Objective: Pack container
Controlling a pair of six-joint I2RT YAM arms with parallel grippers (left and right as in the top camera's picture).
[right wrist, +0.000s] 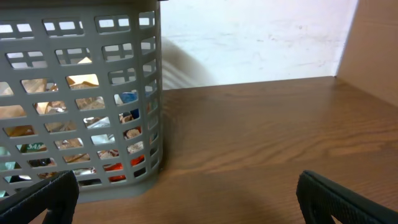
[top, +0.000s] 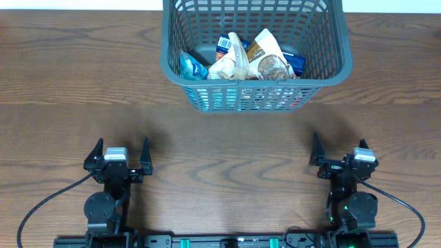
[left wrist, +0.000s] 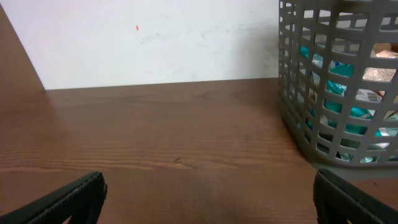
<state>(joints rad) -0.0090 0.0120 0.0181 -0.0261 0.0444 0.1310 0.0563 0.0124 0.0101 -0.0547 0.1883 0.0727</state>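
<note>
The container (top: pixel 256 81), a grey-blue slotted basket, stands at the far middle of the table with several snack packets (top: pixel 241 58) inside. Its lattice wall also fills the right of the left wrist view (left wrist: pixel 336 93) and the left of the right wrist view (right wrist: pixel 81 99). My left gripper (top: pixel 118 157) rests near the front left, open, nothing between its fingers (left wrist: pixel 68 200). At the front right my right gripper (top: pixel 339 153) is open as well, with bare table between its fingers (right wrist: pixel 339 199). Both grippers are well short of the container.
The wooden table (top: pixel 227 138) runs bare between the grippers and the basket. A pale wall (left wrist: pixel 155 37) rises behind the table's far edge. Black cables (top: pixel 41 203) trail from the grippers toward the front edge.
</note>
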